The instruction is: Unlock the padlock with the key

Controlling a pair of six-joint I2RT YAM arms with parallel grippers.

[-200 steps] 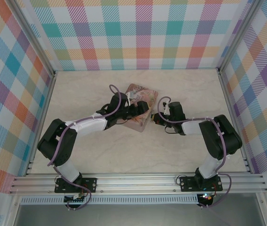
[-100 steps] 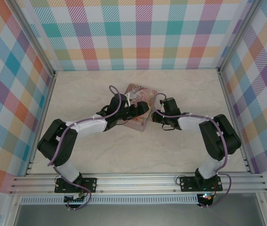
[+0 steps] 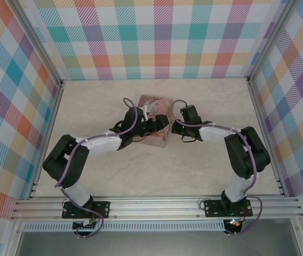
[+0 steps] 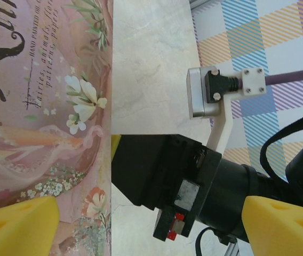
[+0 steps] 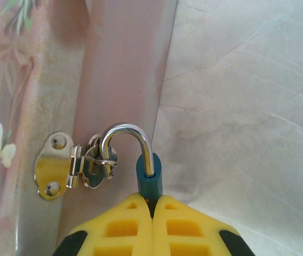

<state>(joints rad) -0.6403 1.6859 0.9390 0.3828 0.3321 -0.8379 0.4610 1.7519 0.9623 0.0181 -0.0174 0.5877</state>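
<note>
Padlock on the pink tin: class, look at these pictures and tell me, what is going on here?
The right tool is shut at the bottom of the teal body of the padlock. Its shackle is hooked through the hasp on the side of the pink tin. The left tool is open, over the tin's top. The padlock has not yet come off the hasp.

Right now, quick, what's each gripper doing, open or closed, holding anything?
Left gripper: open, one finger over the tin.
Right gripper: shut against the padlock's bottom; what it pinches is hidden.

Left gripper [image 3: 164, 122] seemingly over tin [image 3: 153, 101]
</note>
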